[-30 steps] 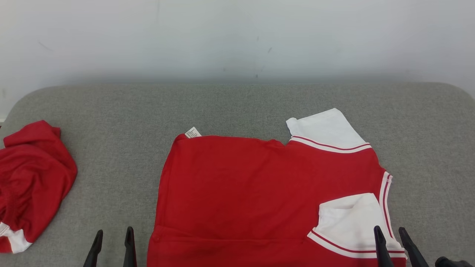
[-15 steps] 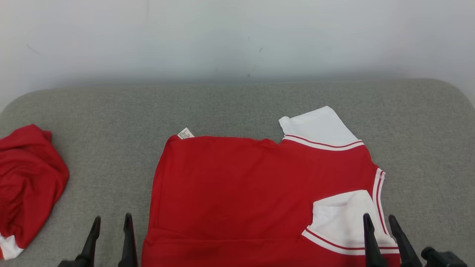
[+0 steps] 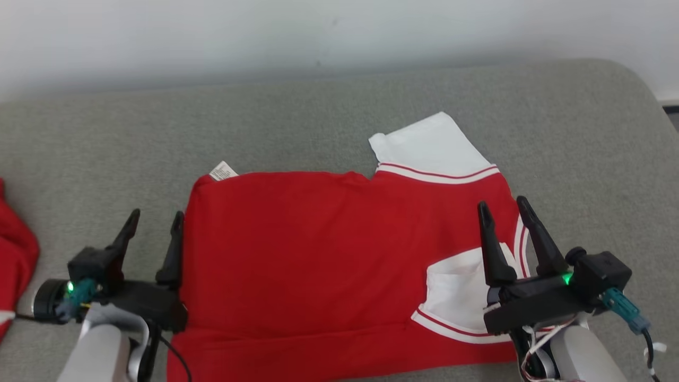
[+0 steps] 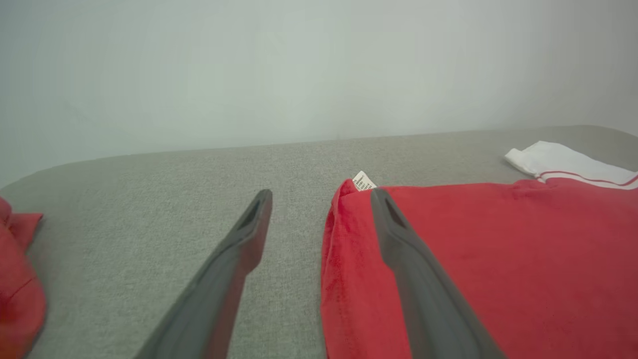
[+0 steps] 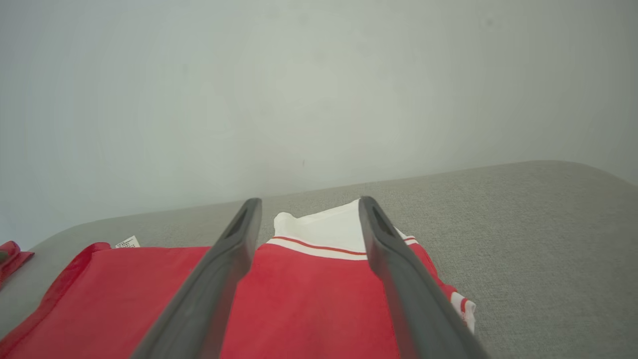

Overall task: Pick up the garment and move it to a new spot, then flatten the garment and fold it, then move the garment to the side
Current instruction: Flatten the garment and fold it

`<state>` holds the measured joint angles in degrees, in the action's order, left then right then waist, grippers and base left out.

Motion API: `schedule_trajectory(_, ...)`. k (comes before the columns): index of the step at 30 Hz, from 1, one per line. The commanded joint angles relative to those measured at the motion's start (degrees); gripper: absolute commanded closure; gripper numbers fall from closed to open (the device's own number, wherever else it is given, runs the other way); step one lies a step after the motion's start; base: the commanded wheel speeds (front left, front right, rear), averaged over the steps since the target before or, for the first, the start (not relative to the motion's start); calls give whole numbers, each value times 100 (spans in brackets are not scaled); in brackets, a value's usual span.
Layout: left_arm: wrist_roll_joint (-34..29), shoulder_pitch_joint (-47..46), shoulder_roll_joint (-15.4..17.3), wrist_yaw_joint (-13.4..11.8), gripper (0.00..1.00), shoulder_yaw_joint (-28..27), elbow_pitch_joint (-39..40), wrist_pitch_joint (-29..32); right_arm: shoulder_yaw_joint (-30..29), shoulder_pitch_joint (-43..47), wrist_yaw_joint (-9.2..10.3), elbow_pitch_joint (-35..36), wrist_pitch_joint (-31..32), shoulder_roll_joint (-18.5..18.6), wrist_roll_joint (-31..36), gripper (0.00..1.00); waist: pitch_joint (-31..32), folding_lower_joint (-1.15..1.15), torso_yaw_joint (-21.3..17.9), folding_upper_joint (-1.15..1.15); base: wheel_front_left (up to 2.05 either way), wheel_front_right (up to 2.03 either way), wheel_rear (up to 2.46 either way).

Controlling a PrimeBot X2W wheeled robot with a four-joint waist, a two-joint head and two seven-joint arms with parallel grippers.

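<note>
The garment (image 3: pixel 318 254) is a red shirt with white, red-striped sleeves, lying folded and flat on the grey cushion (image 3: pixel 318 116). A white care label (image 3: pixel 223 171) sticks out at its far left corner. My left gripper (image 3: pixel 155 220) hovers open at the shirt's left edge, one finger over the cushion and one over the red hem (image 4: pixel 344 259). My right gripper (image 3: pixel 504 209) hovers open above the shirt's right side, over the folded-in white sleeve (image 3: pixel 456 297). The far white sleeve (image 5: pixel 324 232) shows between its fingers. Nothing is held in either gripper.
A second red garment (image 3: pixel 16 254) lies bunched at the cushion's left end, also red cloth (image 4: pixel 15 279) at the left wrist view's edge. A pale wall (image 3: pixel 318 32) stands right behind the cushion. The cushion's rounded right end (image 3: pixel 636 90) drops off.
Both arms have reached forward over the shirt, their bodies coming into the head view. The camera has tilted down and turned right, shifting the whole scene up and left. The shirt lies as before.
</note>
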<state>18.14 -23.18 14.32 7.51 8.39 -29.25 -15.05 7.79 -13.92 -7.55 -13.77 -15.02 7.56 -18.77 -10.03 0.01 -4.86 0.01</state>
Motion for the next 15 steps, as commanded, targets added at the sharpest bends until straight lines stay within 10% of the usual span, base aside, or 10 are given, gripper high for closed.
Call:
schedule_trajectory(1, 123, -206, 69, -10, 0, 65, -175, -19, 37, -110, 8, -36, -12, 9, 11, 0, -344, -1, -292, -1, 0, 0, 0)
schedule_trajectory(15, 786, -1799, 513, -10, 0, 1027, -1964, -14, 213, -452, 8, -234, -9, -25, 51, 0, -764, -1, -654, -1, 0, 0, 0)
